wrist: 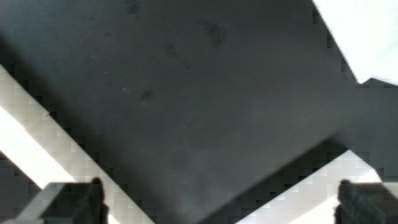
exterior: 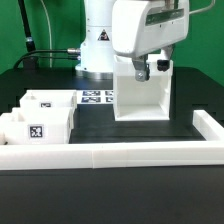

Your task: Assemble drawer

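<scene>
The white drawer housing (exterior: 141,96) stands upright on the black table, right of centre in the exterior view, with its open side facing the camera. Two white trays (exterior: 47,104) (exterior: 35,128) with square tags lie together at the exterior view's left. My gripper (exterior: 141,70) hangs right at the housing's top edge. In the wrist view the gripper (wrist: 217,200) is open, its two dark fingers (wrist: 71,205) far apart with nothing between them. Below them are dark surface and slanting white edges (wrist: 36,135). Whether a finger touches the housing is unclear.
The marker board (exterior: 95,97) lies flat behind the trays, beside the housing. A long low white border wall (exterior: 110,155) runs along the front and turns back at the exterior view's right (exterior: 213,125). The robot's base (exterior: 97,55) stands behind.
</scene>
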`<action>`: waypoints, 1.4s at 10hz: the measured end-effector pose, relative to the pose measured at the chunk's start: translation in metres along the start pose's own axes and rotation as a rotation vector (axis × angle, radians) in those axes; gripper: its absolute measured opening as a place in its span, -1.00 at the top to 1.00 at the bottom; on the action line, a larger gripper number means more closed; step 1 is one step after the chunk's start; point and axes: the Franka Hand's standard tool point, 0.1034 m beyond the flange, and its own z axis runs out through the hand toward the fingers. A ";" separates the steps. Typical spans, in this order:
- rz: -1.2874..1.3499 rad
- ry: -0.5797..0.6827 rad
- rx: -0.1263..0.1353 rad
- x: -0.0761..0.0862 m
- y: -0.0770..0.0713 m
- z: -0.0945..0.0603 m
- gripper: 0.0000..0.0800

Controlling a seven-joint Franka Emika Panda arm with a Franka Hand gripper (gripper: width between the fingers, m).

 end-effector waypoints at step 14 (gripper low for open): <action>0.040 -0.013 0.002 -0.015 -0.044 -0.018 -0.63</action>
